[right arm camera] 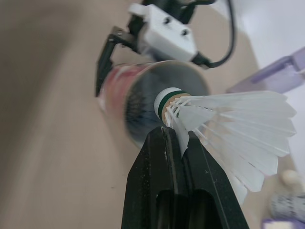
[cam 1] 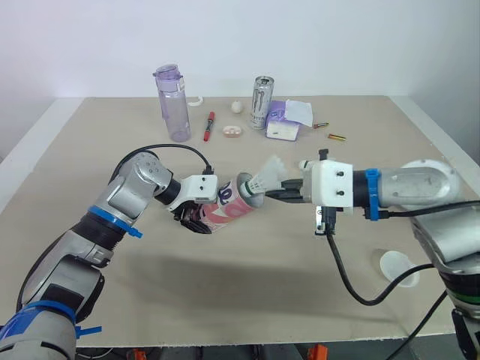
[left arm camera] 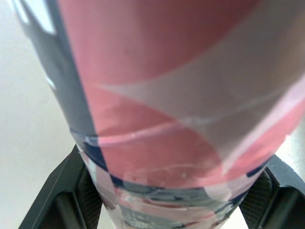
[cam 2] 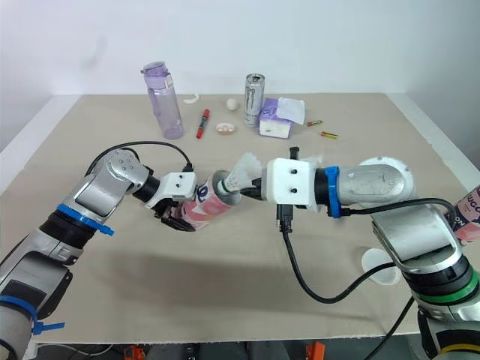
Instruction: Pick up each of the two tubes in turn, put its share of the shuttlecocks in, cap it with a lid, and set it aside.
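Observation:
My left gripper is shut on a pink, white and navy tube, held above the table and tilted, its open mouth facing right. The left wrist view shows the tube clamped between both black fingers. My right gripper is shut on a white shuttlecock by its feather skirt. The shuttlecock's cork tip sits right at the tube's mouth. A white lid lies on the table near the right front. A second tube peeks in at the right edge.
Along the table's back stand a purple water bottle, a silver can and a tissue pack. A red pen, a small white ball and batteries lie near them.

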Action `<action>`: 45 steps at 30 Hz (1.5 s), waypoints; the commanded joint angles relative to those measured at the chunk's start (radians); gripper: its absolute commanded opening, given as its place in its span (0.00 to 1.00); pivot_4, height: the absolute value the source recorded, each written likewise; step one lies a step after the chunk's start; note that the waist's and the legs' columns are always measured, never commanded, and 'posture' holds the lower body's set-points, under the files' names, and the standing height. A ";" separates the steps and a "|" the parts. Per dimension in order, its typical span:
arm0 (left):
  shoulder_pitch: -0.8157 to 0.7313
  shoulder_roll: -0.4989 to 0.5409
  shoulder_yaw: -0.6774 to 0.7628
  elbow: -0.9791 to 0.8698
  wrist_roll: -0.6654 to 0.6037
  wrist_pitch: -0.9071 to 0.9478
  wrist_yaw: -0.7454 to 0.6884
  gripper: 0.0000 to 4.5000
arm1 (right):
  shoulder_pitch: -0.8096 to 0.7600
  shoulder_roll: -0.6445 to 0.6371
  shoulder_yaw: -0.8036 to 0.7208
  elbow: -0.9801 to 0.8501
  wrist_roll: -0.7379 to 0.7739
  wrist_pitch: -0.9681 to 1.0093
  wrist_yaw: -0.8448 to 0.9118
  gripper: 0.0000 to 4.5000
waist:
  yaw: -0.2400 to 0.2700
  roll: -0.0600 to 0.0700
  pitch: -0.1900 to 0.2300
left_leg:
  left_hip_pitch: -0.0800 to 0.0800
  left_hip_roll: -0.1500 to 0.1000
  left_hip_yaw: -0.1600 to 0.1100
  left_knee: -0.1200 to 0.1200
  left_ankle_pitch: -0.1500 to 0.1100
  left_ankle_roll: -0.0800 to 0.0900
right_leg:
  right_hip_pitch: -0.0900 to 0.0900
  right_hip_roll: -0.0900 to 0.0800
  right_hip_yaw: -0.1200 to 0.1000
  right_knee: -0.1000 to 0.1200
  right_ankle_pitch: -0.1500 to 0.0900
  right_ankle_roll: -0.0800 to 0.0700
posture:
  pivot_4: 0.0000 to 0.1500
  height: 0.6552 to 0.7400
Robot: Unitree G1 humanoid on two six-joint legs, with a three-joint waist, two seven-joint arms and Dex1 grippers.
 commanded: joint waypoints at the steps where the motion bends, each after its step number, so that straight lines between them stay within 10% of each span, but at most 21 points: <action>1: 0.020 0.004 -0.012 -0.008 0.019 0.009 0.023 0.70 | -0.031 0.012 -0.012 -0.002 -0.004 -0.019 0.016 0.08 | 0.000 0.000 0.000 | 0.000 0.000 0.000 0.000 0.000 0.000 | 0.000 0.000 0.000 0.000 0.000 0.000 | 1.00 1.00; 5: 0.022 0.007 -0.013 -0.011 0.019 0.009 0.023 0.70 | -0.021 0.023 -0.038 -0.016 0.020 -0.015 0.026 0.17 | 0.000 0.000 0.000 | 0.000 0.000 0.000 0.000 0.000 0.000 | 0.000 0.000 0.000 0.000 0.000 0.000 | 1.00 1.00; 15: 0.015 0.000 -0.018 -0.001 0.021 0.003 0.025 0.70 | 0.000 0.050 -0.113 -0.033 0.120 0.056 -0.008 0.99 | 0.000 0.000 0.000 | 0.000 0.000 0.000 0.000 0.000 0.000 | 0.000 0.000 0.000 0.000 0.000 0.000 | 1.00 1.00; 26: 0.024 0.006 -0.019 -0.012 0.015 0.012 0.028 0.70 | 0.096 0.187 -0.463 0.475 0.257 0.261 -0.274 1.00 | 0.000 -0.006 -0.002 | 0.000 0.000 0.000 0.003 0.000 0.000 | 0.001 0.001 0.001 0.000 0.001 0.001 | 1.00 1.00; 45: 0.027 0.031 -0.011 -0.028 0.013 0.025 0.024 0.70 | -0.152 0.258 -0.343 1.180 0.080 -0.016 -0.147 1.00 | -0.004 -0.005 -0.002 | 0.000 0.000 0.000 0.002 0.000 0.001 | 0.002 0.003 0.003 0.000 0.003 0.003 | 1.00 1.00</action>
